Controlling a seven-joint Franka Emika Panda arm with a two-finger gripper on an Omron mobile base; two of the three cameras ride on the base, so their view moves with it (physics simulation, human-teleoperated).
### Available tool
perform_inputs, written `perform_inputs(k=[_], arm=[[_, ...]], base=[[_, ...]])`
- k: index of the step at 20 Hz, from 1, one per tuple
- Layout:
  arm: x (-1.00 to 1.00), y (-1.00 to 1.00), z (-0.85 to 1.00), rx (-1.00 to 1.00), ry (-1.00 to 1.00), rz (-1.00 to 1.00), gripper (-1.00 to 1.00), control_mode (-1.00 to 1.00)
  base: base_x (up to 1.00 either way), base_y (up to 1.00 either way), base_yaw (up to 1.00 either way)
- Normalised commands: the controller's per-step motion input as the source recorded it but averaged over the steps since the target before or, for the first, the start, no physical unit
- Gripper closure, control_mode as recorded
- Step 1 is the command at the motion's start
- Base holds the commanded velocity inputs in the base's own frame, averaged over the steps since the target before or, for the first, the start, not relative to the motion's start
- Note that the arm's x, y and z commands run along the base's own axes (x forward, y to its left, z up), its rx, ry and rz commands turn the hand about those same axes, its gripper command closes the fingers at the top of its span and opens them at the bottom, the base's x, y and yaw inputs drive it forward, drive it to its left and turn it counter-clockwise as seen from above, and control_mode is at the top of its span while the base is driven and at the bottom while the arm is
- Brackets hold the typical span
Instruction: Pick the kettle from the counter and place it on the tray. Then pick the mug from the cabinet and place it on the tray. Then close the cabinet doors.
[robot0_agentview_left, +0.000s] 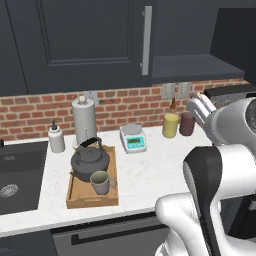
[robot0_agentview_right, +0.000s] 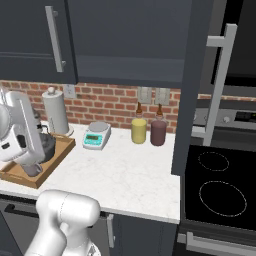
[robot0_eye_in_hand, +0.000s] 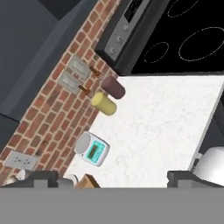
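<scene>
Closing the cabinet doors (robot0_agentview_right: 200, 90) remains. The gripper (robot0_agentview_left: 202, 111), jaws spread wide and empty, hovers above the counter (robot0_agentview_left: 150, 170); kettle (robot0_agentview_left: 90, 160) and mug (robot0_agentview_left: 101, 182) sit on the tray (robot0_agentview_left: 114, 172), to its left. Risk: a wide swing striking the right door's edge.

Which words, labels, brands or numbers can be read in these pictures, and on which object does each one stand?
No text can be read anywhere.
Kitchen scale: its green display shows dark marks, too small and blurred to read.
Stove control panel: faint light marks, not readable.
Yellow canister, maroon canister, paper towel holder, kettle, mug: no label visible.
</scene>
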Motion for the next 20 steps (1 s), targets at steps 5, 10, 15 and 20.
perform_inputs(k=[5,10,15,20], arm=[[-0.36,-0.47,0.12,0.0,0.0,-0.2,-1.0,-1.0],[-0.05,-0.52,0.09,0.0,-0.08,-0.24,-1.0,-1.0],[-0.07,-0.75,0.1,0.0,-0.27,-0.15,-1.0,-1.0],[-0.07,-0.73,0.05,0.0,-0.37,-0.12,-1.0,-1.0]], base=[[0.0,0.0,0.0],[0.0,0.0,0.0],[0.0,0.0,0.0],[0.0,0.0,0.0]])
